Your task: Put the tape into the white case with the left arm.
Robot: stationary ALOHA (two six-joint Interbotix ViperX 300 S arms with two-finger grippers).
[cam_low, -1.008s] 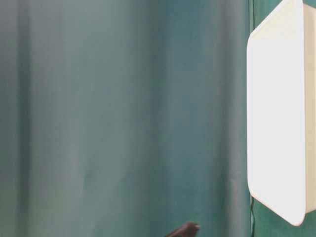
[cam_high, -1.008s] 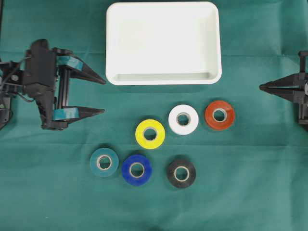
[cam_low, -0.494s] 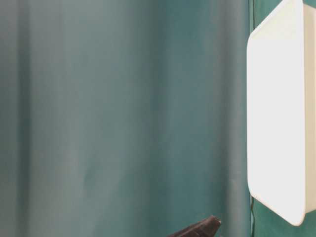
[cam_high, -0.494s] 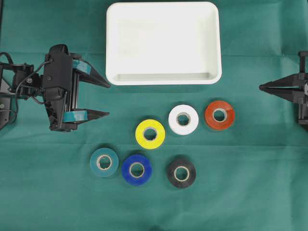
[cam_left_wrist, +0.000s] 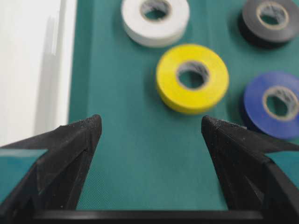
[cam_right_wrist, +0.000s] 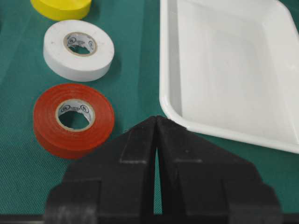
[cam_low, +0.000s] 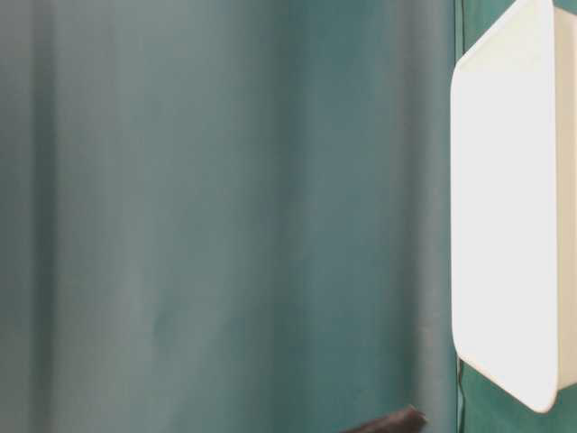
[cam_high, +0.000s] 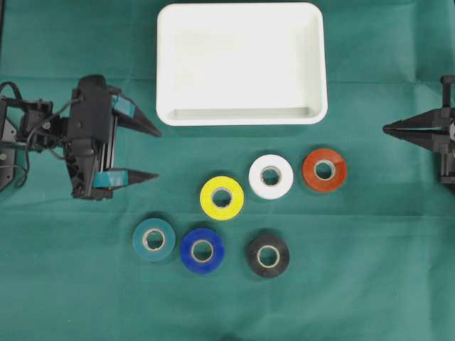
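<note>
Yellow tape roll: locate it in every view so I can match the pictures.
Overhead: the yellow tape roll lies centre, below the white case, left of the white tape roll.
Table-level: not in it; only the case shows.
Left wrist: upper middle, ahead of the open left gripper.
Right wrist: top left corner, cut off.
Shared landmark: the white case's rim; the white roll in three views.
</note>
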